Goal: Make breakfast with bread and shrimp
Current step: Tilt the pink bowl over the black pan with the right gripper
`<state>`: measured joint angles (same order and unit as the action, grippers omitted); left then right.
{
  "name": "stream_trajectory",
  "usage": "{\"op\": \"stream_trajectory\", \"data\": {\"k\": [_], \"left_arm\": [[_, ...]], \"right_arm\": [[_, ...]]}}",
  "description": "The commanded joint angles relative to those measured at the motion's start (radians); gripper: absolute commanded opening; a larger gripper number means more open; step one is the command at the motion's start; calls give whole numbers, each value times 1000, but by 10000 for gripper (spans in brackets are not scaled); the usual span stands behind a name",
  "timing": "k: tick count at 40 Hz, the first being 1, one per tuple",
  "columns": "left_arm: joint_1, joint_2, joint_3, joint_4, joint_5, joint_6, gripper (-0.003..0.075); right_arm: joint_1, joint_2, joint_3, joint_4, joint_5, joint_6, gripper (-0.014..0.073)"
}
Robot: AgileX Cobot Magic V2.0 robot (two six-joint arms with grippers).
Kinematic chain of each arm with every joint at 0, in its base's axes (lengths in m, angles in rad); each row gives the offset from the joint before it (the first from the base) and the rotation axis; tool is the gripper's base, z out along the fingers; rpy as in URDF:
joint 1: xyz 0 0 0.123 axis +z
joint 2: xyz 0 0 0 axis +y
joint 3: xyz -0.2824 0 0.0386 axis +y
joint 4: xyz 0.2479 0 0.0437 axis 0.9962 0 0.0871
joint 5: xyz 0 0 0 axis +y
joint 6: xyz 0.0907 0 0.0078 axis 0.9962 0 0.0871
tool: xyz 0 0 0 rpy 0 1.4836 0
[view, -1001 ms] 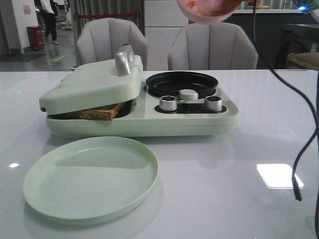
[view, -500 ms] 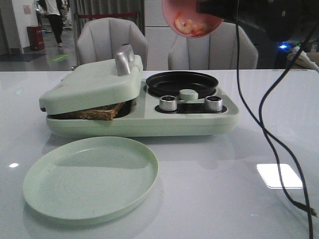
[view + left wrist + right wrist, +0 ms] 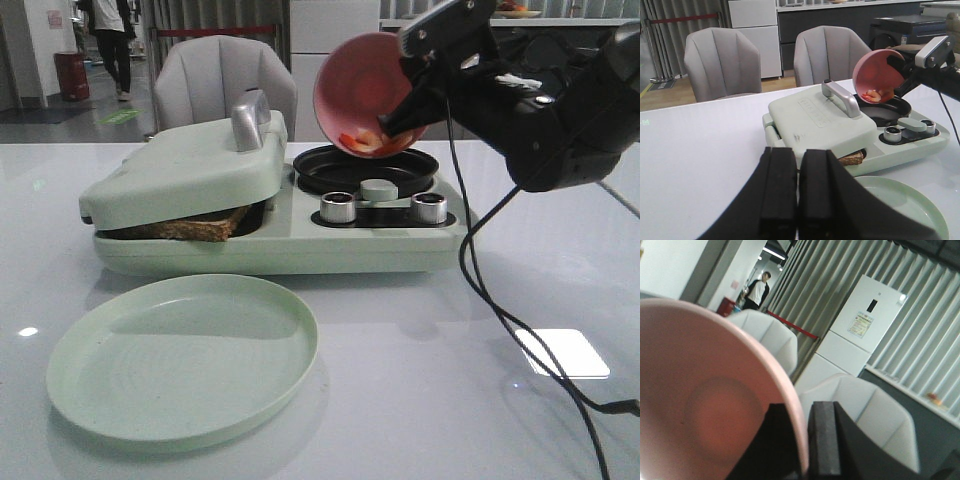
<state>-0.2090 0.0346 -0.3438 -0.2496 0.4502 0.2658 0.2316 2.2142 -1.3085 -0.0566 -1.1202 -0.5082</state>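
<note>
lowered and tipped since earlier, the pink bowl (image 3: pixel 365 92) is clamped by the right end effector (image 3: pixel 415 105) over the black pan (image 3: pixel 364 168); shrimp (image 3: pixel 365 141) are gathered at its rim; the left end effector (image 3: pixel 795 192) is clenched empty above the glossy white counter (image 3: pixel 420 380), grey chairs (image 3: pixel 225 85) beyond.

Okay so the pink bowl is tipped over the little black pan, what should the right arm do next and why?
Probably tip the pink bowl a little further. The shrimp sit bunched at its lower rim, directly above the black pan, and none appear to lie in the pan yet.

Glossy white table (image 3: pixel 420 400); matt green plate (image 3: pixel 180 355) (plastic-looking); rough bread (image 3: pixel 185 228).
</note>
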Motion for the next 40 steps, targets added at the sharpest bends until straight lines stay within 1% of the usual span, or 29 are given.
{"op": "stream_trajectory", "data": {"k": [1,7,13,15,18,21,31,34,36,40], "left_arm": [[-4,13,-24,-17,-76,-11,113],[-4,13,-24,-17,-76,-11,113],[-4,13,-24,-17,-76,-11,113],[-4,13,-24,-17,-76,-11,113],[-4,13,-24,-17,-76,-11,113],[-4,13,-24,-17,-76,-11,113],[-4,13,-24,-17,-76,-11,113],[-4,13,-24,-17,-76,-11,113],[-4,13,-24,-17,-76,-11,113],[-4,13,-24,-17,-76,-11,113]], "right_arm": [[-2,-63,-26,-9,-175,-156,136],[6,-63,-49,-21,-175,-213,136],[23,-63,-77,-104,-175,-260,136],[30,-63,-84,-111,-175,-284,136],[37,-63,-87,-106,-175,-320,136],[38,-64,-95,-93,-175,-322,136],[38,-64,-121,0,-175,-355,136],[38,-64,-125,29,-174,-331,136],[38,-64,-127,57,-174,-281,136],[38,-64,-144,144,-108,-107,136]]}}
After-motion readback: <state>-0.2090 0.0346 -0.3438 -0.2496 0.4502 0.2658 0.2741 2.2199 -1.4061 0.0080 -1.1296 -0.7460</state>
